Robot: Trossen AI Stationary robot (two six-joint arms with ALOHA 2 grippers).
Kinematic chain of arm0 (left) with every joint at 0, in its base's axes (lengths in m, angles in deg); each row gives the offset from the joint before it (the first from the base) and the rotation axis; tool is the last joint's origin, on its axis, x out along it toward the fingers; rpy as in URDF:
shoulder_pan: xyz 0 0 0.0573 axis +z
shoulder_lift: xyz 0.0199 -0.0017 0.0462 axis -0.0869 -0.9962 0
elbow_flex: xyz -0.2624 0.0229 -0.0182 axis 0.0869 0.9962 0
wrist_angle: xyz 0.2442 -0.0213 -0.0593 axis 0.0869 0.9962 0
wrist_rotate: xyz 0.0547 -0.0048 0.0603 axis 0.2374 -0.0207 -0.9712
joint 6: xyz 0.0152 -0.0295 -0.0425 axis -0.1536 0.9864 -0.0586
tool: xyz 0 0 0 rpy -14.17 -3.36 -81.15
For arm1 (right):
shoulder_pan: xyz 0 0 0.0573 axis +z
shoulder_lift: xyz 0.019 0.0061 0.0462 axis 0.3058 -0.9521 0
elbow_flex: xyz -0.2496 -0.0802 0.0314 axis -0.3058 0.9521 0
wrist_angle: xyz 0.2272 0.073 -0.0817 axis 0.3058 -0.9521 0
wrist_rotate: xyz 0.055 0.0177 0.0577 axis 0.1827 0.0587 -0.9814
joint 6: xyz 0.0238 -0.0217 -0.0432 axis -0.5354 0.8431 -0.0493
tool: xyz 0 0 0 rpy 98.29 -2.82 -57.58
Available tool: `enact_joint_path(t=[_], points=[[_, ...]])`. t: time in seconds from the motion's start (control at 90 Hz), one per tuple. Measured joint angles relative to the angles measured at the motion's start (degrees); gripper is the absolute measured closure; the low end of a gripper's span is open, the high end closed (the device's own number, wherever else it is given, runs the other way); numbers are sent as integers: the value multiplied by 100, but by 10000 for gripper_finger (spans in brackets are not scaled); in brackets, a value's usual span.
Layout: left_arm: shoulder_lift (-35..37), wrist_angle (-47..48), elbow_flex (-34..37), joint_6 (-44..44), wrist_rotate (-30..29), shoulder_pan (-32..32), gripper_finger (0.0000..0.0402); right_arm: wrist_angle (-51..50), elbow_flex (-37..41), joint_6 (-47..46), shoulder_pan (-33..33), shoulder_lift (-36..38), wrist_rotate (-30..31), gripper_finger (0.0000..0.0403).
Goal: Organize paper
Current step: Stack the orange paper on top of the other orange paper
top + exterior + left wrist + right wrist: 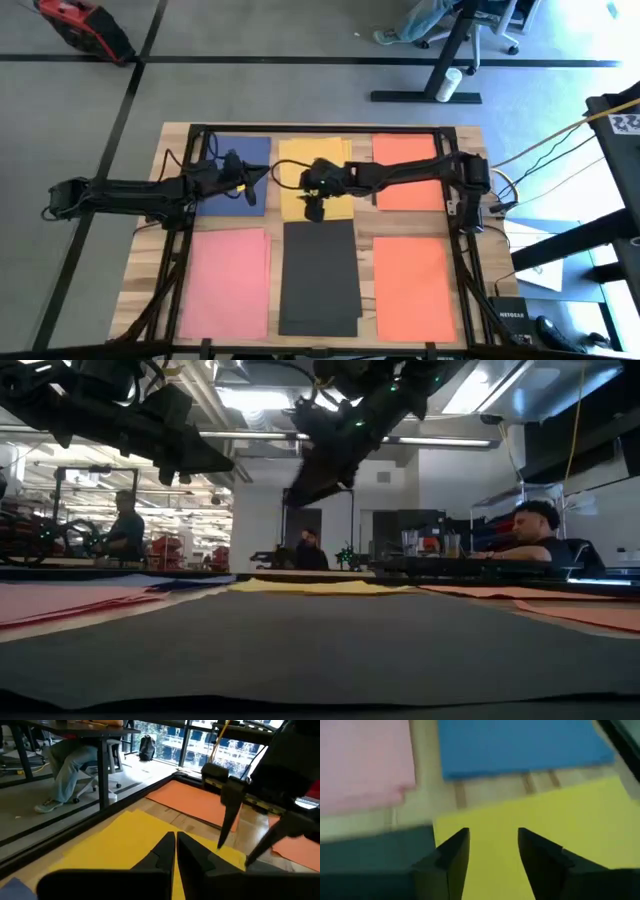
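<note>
Six piles of paper lie flat on the table: blue (pixel 240 150), yellow (pixel 325 155) and orange (pixel 405 170) along the far side, pink (pixel 225 280), black (pixel 320 275) and orange (pixel 412 285) along the near side. My left gripper (pixel 268 178) hovers shut between the blue and yellow piles; its shut fingers (pixel 175 852) show over the yellow paper (pixel 115 845). My right gripper (pixel 312 208) hangs open above the yellow pile's near edge; its fingers (pixel 492 850) stand over the yellow paper (pixel 545 810), holding nothing. In the low view both arms are clear above the sheets.
A black frame (pixel 455 135) runs around the table along its edges. Bare wood strips (pixel 460 795) separate the piles. Beyond the far edge stand a desk leg (pixel 445 60) and a seated person (pixel 70 765). Cables (pixel 540 150) hang off the right side.
</note>
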Motion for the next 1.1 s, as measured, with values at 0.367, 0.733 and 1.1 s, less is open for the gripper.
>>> enact_joint_path(t=[0.367, 0.733, 1.1], points=[[0, 106, 0, 0, 0, 0, 400, -3735, 206, -529, 232, 164, 376, 296], [-1, 109, 0, 0, 0, -1, 400, -3612, 1875, -1698, 805, 1227, 818, 294], [-1, 100, 0, 2, 1, -2, 400, -1930, 3455, -2074, 1020, 1611, 1583, 294]])
